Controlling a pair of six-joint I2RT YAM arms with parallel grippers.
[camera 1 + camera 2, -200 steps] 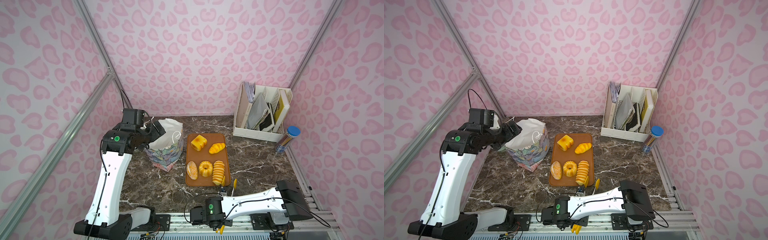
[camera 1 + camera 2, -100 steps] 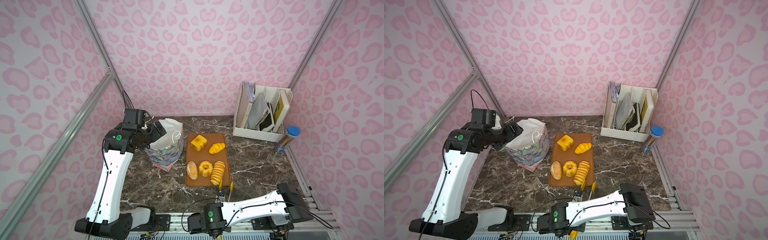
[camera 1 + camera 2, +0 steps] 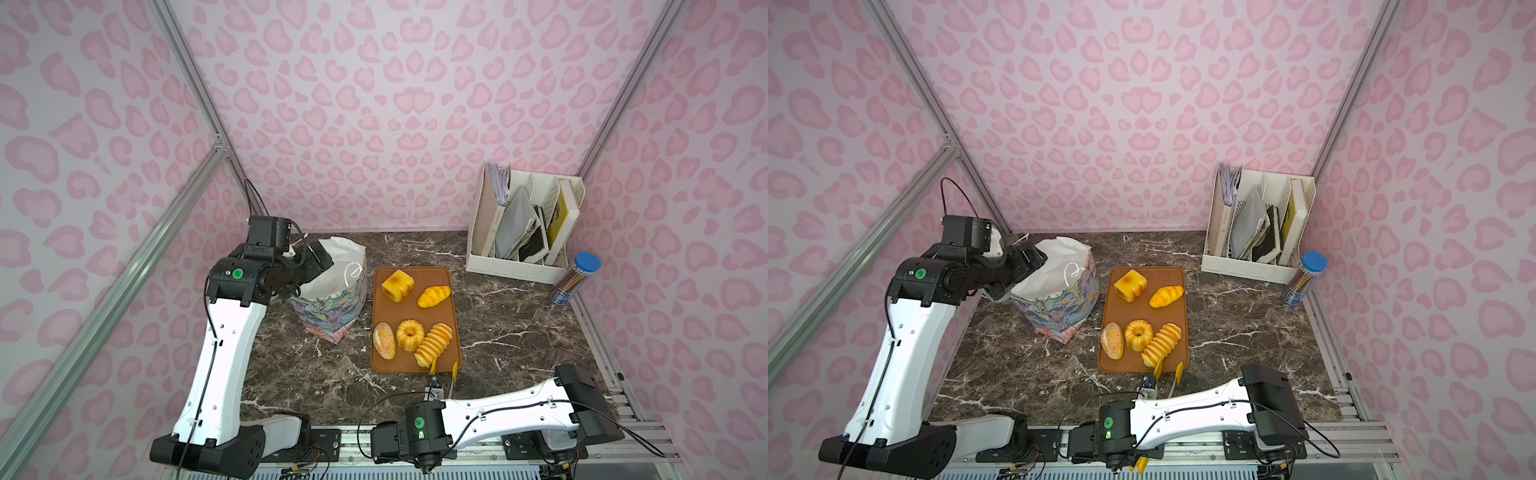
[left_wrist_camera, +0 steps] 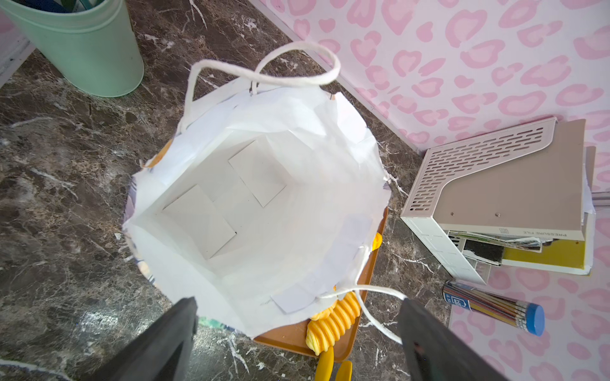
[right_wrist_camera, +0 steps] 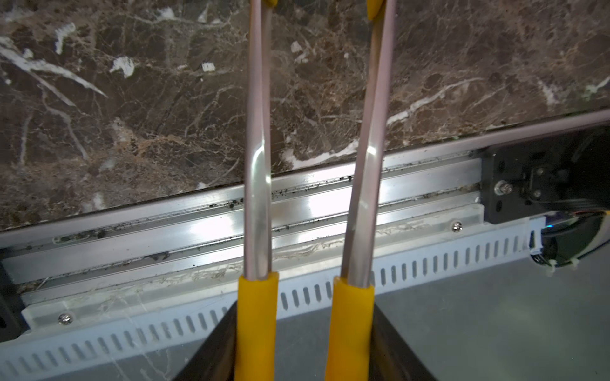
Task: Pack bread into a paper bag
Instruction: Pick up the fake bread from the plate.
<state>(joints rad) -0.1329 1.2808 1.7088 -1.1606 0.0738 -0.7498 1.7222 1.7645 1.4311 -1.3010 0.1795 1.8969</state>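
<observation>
Bread (image 3: 410,334) lies on tray (image 3: 400,312); right hand (image 5: 304,346) grips tongs (image 5: 257,198).

Right of the brown plastic tray (image 3: 409,309) at frame centre the dark marble tabletop (image 3: 519,324) lies bare, while the black left gripper (image 3: 322,259) overhangs the floral paper bag's (image 3: 332,309) mouth left of it.

Five pieces of bread (image 3: 410,334) on a brown tray (image 3: 405,311), paper bag (image 3: 332,309) alongside

Beyond right wrist view, tongs (image 5: 258,165) tips
</observation>
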